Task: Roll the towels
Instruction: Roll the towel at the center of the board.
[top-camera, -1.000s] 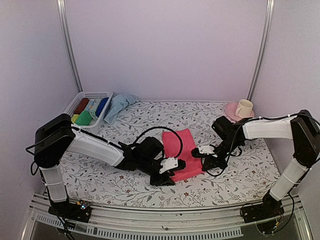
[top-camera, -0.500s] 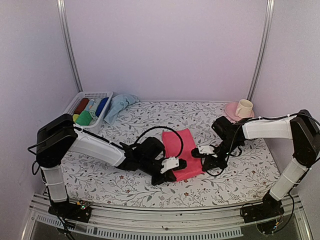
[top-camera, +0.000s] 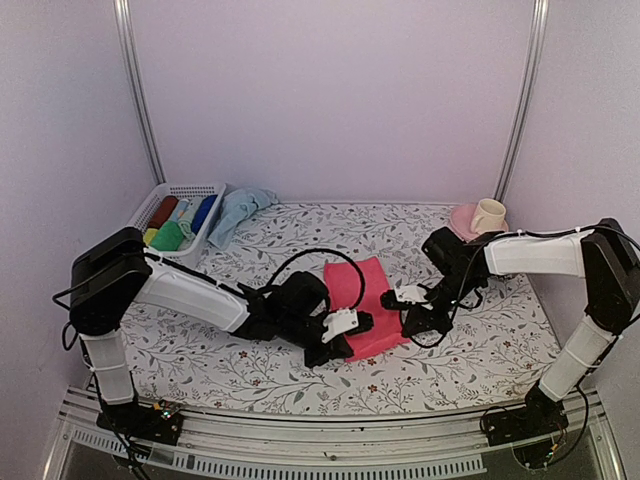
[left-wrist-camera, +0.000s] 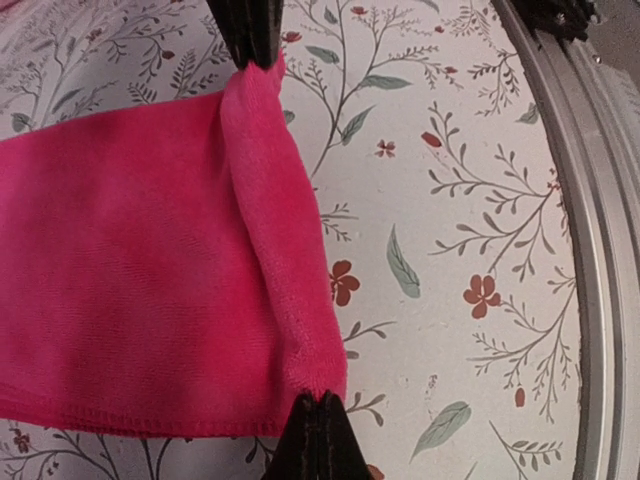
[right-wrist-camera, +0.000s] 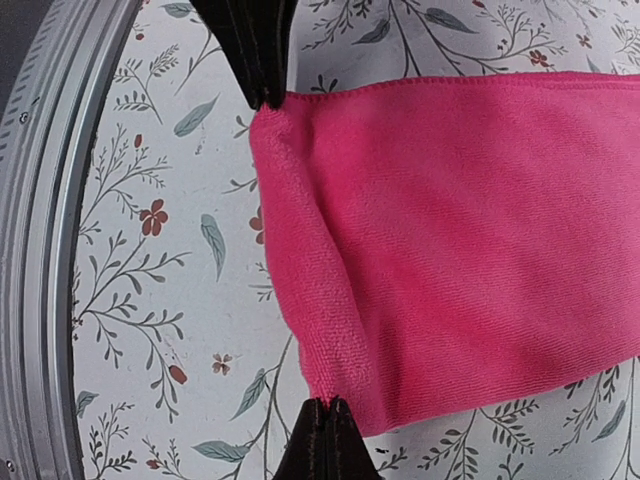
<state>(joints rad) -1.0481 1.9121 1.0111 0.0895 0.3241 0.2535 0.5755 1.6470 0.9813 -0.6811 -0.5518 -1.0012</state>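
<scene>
Nearest us, just past the metal rail (left-wrist-camera: 590, 200), both grippers sit at the near hem of the pink towel (top-camera: 362, 298). The left gripper (left-wrist-camera: 318, 418) is pinched tight on the near-left corner. The right gripper (right-wrist-camera: 326, 415) is pinched the same way on the near-right corner. Each pair of fingers is pressed together with cloth caught between them. Between the two corners the hem is raised and curls over into a soft lip. The rest of the towel lies flat on the flowered table (top-camera: 250, 370), running away from us at mid-table.

We judge this to be the first turn of the roll, and it decides the shape of all that follows. We should carry both corners forward together, at one height and one pace, so the lip lands square across the flat cloth and does not form a cone. We want the hem taut between the grippers but not stretched. The travel should be low and the first turn small, or the core will be loose.

Farther back on the left, the pale blue towel (top-camera: 238, 212) lies crumpled against the white basket (top-camera: 190, 188) and is not yet rolled. Far right, a cup (top-camera: 489, 214) on a pink saucer (top-camera: 460, 222) stands well apart from our work.
</scene>
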